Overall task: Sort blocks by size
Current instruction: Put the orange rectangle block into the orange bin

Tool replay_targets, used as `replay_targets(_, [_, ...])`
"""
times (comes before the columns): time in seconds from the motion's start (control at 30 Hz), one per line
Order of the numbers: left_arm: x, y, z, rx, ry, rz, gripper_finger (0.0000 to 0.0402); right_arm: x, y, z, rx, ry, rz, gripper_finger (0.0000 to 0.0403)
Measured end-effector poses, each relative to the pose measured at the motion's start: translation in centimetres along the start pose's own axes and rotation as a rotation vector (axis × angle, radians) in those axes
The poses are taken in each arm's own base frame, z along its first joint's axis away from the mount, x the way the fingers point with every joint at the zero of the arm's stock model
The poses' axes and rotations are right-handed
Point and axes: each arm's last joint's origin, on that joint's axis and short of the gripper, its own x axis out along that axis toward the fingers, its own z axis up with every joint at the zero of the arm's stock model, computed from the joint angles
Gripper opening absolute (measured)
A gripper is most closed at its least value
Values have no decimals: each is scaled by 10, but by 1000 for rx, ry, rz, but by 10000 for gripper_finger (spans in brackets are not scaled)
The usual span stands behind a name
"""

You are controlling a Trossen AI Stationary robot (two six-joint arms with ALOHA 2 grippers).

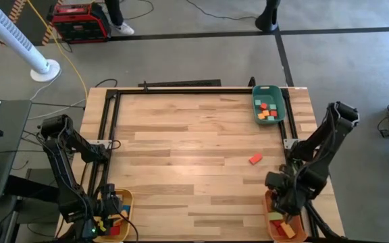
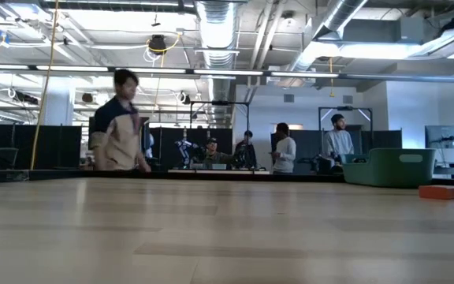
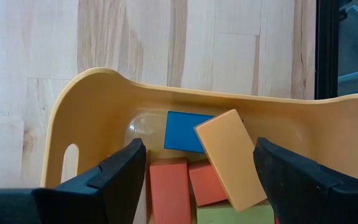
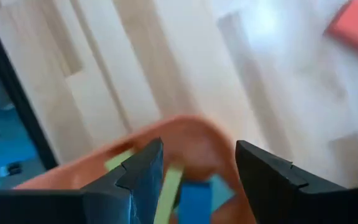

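- Since only one red block (image 1: 255, 159) lies loose on the table (image 1: 194, 148), right of centre in the high view, the sort looks nearly done; rest of the blocks sit in three trays.
- Green tray (image 1: 270, 102) upper right holds small orange/red/green pieces; yellow tray (image 1: 119, 216) lower left holds long bars (blue, tan, red); orange tray (image 1: 283, 224) lower right holds green, blue, tan pieces.
- Right gripper (image 1: 283, 202) hovers over the orange tray's upper end, fingers apart, nothing between them. Left gripper (image 1: 103, 217) hangs over the yellow tray, fingers apart w/ nothing held.
- Risk 1: right fingers (image 4: 135, 180) sit well above the tray wall; a low sideways swing toward the red block could clip the rim and shove or tip the tray off the lower table edge.
- Risk 2: left fingers (image 3: 120, 177) straddle stacked bars; tan bar (image 3: 229, 155) leans tilted on others, so a dip could knock it out.
- Risk 3: red block lies skewed to the boards; a grasp w/o wrist turn may pinch a corner and flick it.
- Room: wide bare wood across centre and left, easy travel. Tight spots: both lower trays near the lower edge, black frame rails along left, top and right sides, green tray tucked in the upper right corner by the rail.
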Motion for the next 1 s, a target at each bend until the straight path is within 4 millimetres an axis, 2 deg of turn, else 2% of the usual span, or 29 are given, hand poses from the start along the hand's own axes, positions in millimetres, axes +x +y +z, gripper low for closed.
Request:
replay_targets(0.57, [0,0,0,-1,0,0,285,6,-28,59,-324,-107,-173,228])
replay_targets(1.0, [0,0,0,0,0,0,285,10,-42,75,-646,-89,-289,228])
